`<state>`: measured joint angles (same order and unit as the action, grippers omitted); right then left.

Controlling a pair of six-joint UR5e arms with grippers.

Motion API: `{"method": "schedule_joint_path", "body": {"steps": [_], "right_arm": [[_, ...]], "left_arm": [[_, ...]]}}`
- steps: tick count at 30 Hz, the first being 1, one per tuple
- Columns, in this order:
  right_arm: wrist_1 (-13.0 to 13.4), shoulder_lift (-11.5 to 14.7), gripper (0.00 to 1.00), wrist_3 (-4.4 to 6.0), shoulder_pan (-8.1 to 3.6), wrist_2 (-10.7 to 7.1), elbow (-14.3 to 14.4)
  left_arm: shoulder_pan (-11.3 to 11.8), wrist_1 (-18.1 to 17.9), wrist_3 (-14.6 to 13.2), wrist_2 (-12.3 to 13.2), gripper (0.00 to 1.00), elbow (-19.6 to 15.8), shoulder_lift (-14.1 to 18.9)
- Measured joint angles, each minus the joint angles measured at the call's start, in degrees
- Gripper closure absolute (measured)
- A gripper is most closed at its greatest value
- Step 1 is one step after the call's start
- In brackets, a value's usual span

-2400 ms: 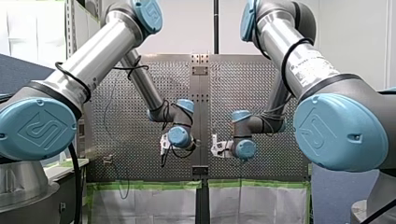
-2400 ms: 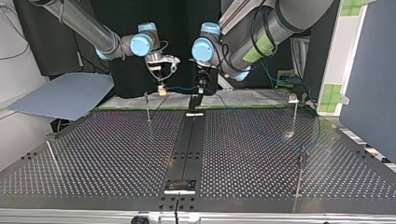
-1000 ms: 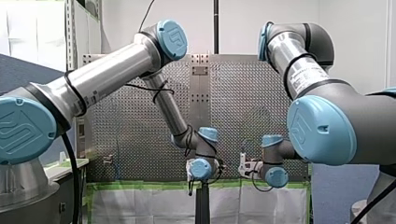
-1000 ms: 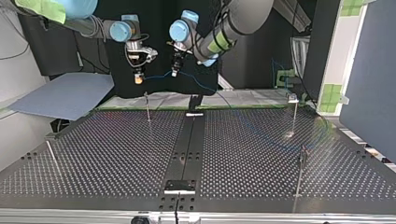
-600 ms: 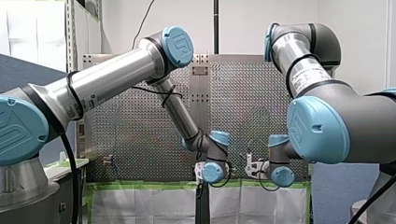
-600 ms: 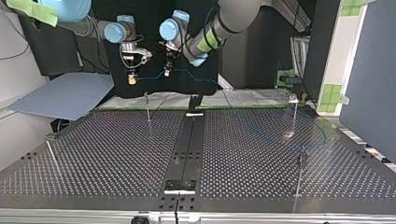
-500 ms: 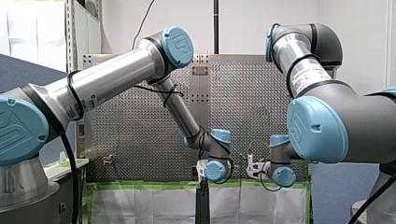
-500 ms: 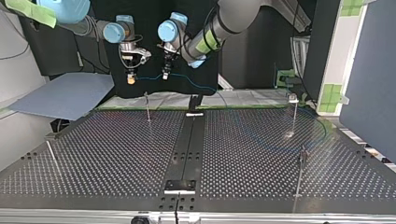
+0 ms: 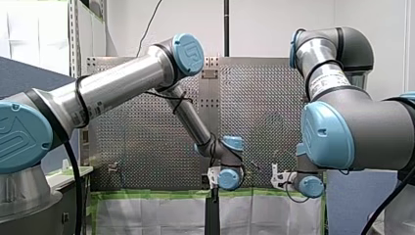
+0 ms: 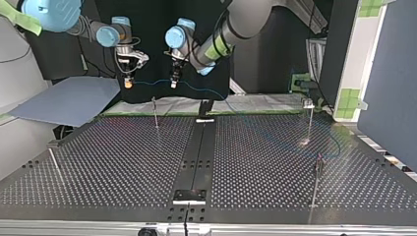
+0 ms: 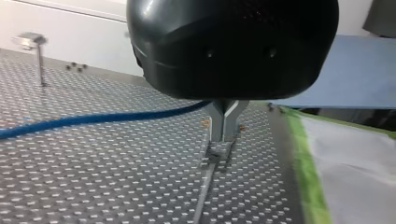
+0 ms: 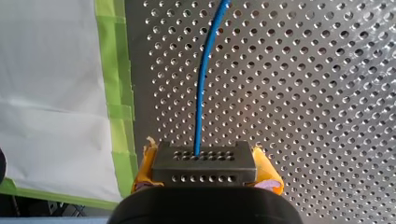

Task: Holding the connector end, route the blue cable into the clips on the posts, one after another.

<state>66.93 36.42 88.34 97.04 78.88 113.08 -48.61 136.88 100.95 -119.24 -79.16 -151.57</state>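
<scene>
**A:** Where is the blue cable (image 12: pixel 201 93)?

**B:** Its connector end is up in the air. In the top view's upper left it spans between the two claws. From there it droops to the right and trails over the perforated worktop (image 10: pixel 123 162) toward the frame's right side. I can't see any of it sitting in a clip.

**A:** And the claws?

**B:** My right claw (image 10: pixel 128 81) is closed on the connector (image 12: pixel 204 163), with a yellow pad (image 12: pixel 267 171) pressed against each side. My left claw (image 11: pixel 224 122) has its metal fingers drawn almost together around the cable a little way along.

**A:** How will it handle?

**B:** Light and limp, I'd judge. It sags wherever nothing supports it, so it won't hold a line by itself. The connector is the one rigid part, so that is the place to grip. A second pinch close by keeps a taut span to lower into the clip of the nearest post (image 10: pixel 155 114), just below and between the claws.
</scene>
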Motion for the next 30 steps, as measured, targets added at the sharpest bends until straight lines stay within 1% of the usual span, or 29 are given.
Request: {"method": "schedule_joint_path", "body": {"steps": [5, 7, 12, 14, 17, 20, 23, 26, 30], "right_arm": [[0.09, 0.0, 1.0, 0.28, -0.42, -1.13, -0.47], [-0.01, -0.01, 1.0, 0.22, -0.5, -1.85, -0.86], [-1.38, -0.05, 1.0, -0.47, -0.64, -4.67, -2.39], [-1.78, -0.06, 1.0, -0.57, -0.76, -5.97, -2.81], [-2.08, -0.06, 1.0, -0.47, -0.97, -7.75, -3.25], [-2.21, -0.13, 1.0, 0.12, -1.27, -9.26, -3.73], [-2.3, -0.2, 1.0, 0.54, -1.65, -9.9, -4.29], [-2.31, -0.27, 1.0, 0.83, -2.16, -10.06, -4.65], [-2.24, -0.62, 1.0, 1.25, -2.97, -10.11, -5.01]], "left_arm": [[-0.33, 2.32, -0.34, -0.29, 1.0, 2.86, -2.5], [-0.5, 2.39, -0.13, -0.47, 1.0, 3.51, -2.85], [-0.76, 0.64, 0.66, -1.94, 1.0, 4.48, -3.14], [-0.77, 0.07, 0.72, -2.32, 1.0, 4.88, -3.22], [-0.61, -0.26, 0.74, -2.62, 1.0, 5.67, -3.36], [-0.49, 0.02, 0.73, -2.41, 1.0, 6.93, -3.88], [-0.49, 1.07, 0.73, -2.24, 1.0, 8.58, -5.09], [-0.33, 1.7, 0.73, -1.95, 1.0, 10.44, -6.34], [0.08, 1.71, 0.75, -1.45, 1.0, 12.57, -6.9]]}}
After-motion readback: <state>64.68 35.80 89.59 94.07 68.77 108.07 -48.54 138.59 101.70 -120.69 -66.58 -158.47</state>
